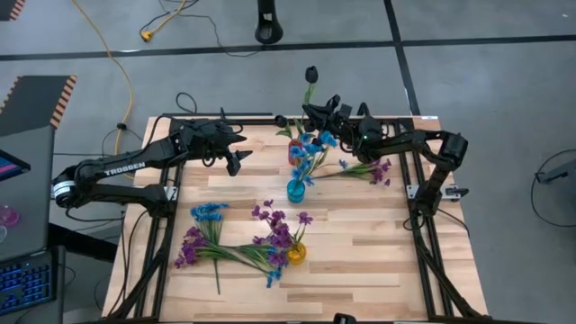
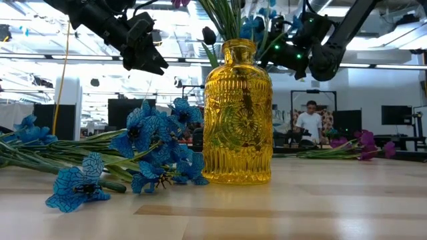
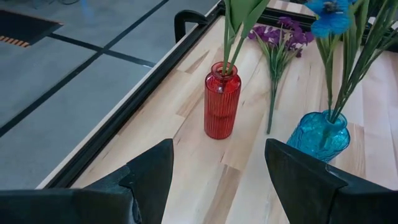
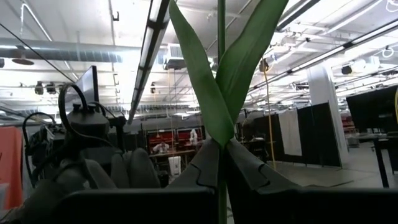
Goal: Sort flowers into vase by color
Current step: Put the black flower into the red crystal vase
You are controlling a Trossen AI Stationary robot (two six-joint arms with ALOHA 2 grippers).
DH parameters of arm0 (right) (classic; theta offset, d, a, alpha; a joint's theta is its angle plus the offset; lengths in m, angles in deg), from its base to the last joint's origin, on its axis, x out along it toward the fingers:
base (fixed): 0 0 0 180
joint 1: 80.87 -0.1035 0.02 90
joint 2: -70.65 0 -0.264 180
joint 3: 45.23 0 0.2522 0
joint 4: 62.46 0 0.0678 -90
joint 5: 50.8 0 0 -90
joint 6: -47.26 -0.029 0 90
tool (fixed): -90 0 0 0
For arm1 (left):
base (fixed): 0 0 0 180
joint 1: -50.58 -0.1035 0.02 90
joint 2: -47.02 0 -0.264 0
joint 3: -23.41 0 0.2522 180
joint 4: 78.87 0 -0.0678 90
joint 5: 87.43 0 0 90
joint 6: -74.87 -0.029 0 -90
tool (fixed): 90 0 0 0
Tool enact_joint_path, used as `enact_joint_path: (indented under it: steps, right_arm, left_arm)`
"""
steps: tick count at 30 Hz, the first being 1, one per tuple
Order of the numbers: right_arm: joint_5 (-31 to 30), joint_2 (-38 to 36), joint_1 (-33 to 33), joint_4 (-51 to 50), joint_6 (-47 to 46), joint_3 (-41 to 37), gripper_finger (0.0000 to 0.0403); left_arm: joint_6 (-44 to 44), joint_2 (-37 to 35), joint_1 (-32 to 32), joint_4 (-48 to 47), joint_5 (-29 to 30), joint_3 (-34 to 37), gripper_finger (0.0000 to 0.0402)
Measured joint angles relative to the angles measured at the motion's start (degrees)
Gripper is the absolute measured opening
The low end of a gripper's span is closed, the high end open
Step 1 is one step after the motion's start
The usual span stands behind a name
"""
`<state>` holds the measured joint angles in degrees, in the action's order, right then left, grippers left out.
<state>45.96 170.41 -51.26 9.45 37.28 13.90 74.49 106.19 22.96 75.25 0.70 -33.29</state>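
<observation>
A dark-budded flower [image 1: 311, 74] stands upright, its green stem running down into the red vase [image 3: 222, 102]. My right gripper [image 1: 309, 112] is shut on that stem above the vase, near the table's far edge. Left of the vase, my left gripper [image 1: 238, 162] hangs open above the table and holds nothing; its fingers [image 3: 149, 177] frame the red vase in the left wrist view. The blue vase [image 3: 318, 135] holds blue flowers. The yellow vase [image 1: 296, 252] holds purple blooms. My right gripper [image 4: 222, 155] pinches the dark-budded flower's thin green stem [image 4: 222, 134] between its two fingers, just below where two long leaves spread. The fingers lie across the stem, coming from the table's right. The stem stands upright, its lower end inside the red vase's mouth [image 3: 225, 67].
Loose blue flowers [image 1: 210, 214] and purple flowers [image 1: 192, 247] lie on the near left of the table beside the yellow vase [image 2: 237, 113]. A purple sprig [image 1: 378, 169] lies under the right arm. Black frame rails edge the table. A person sits far behind the table [image 2: 310, 120].
</observation>
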Motion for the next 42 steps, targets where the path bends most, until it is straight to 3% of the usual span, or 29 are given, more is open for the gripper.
enact_joint_path:
  steps: [35,42]
  right_arm:
    - [-0.7,0.0,-2.2,-2.3,3.6,0.0,0.0040]
    - [-0.8,0.0,-2.3,-1.8,2.4,0.0,0.0040]
  left_arm:
    - [-0.1,0.0,0.0,0.0,1.5,0.0,0.0241]
    - [-6.6,0.0,-0.8,0.0,4.3,0.0,0.0241]
